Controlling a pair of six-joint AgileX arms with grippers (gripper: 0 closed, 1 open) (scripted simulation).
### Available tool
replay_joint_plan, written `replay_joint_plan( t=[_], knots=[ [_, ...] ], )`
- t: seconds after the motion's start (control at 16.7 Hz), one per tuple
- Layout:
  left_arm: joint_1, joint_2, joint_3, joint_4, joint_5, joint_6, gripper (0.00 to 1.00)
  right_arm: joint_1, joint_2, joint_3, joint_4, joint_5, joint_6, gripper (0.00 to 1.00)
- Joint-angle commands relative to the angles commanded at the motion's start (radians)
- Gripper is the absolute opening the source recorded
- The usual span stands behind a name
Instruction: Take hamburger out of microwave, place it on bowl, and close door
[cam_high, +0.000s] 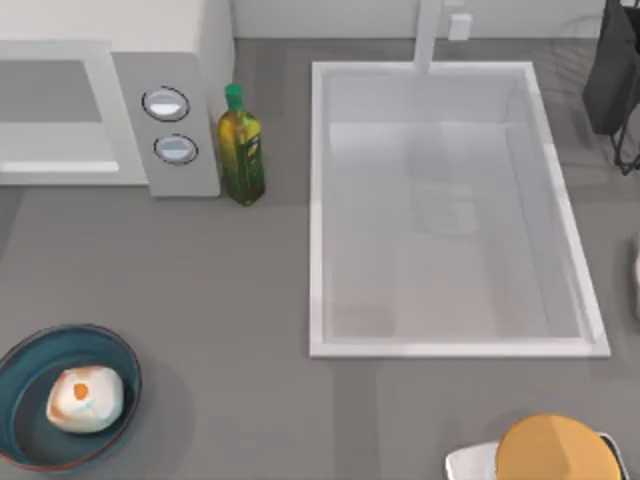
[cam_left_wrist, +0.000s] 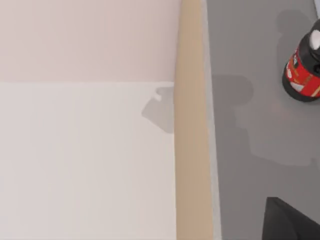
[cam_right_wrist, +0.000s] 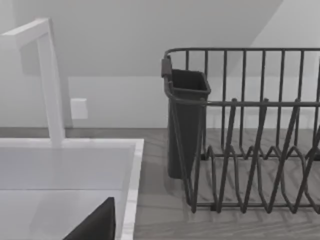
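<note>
Top view: your hamburger (cam_high: 85, 398) sits in the bowl (cam_high: 20, 365), well below the microwave (cam_high: 180, 60); door (cam_high: 55, 120) looks shut. Hand states: cannot tell.

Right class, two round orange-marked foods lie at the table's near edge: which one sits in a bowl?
The hamburger, the small pale bun at near left, sits inside the teal bowl. The larger orange disc at near right rests on a white dish.

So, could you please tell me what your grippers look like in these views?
The left gripper is a matte black, angular wedge with a plain surface; the right gripper is a similar dark charcoal wedge. I see no cables or markings on either.
</note>
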Motion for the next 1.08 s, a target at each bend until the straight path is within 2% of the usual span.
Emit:
replay_joint_plan(
  t=[0.42, 0.84, 1.08],
  knots=[
    [0.006, 0.091, -0.194, 0.294, 0.004, 0.004, 0.0, 0.0, 0.0, 0.0, 0.0, 0.0, 0.0, 1.0],
    [-0.008, 0.078, -0.221, 0.314, 0.0, -0.006, 0.0, 0.0, 0.0, 0.0, 0.0, 0.0, 0.0, 1.0],
    [-0.072, -0.041, -0.365, 0.383, -0.032, -0.077, 0.0, 0.0, 0.0, 0.0, 0.0, 0.0, 0.0, 1.0]
  ],
)
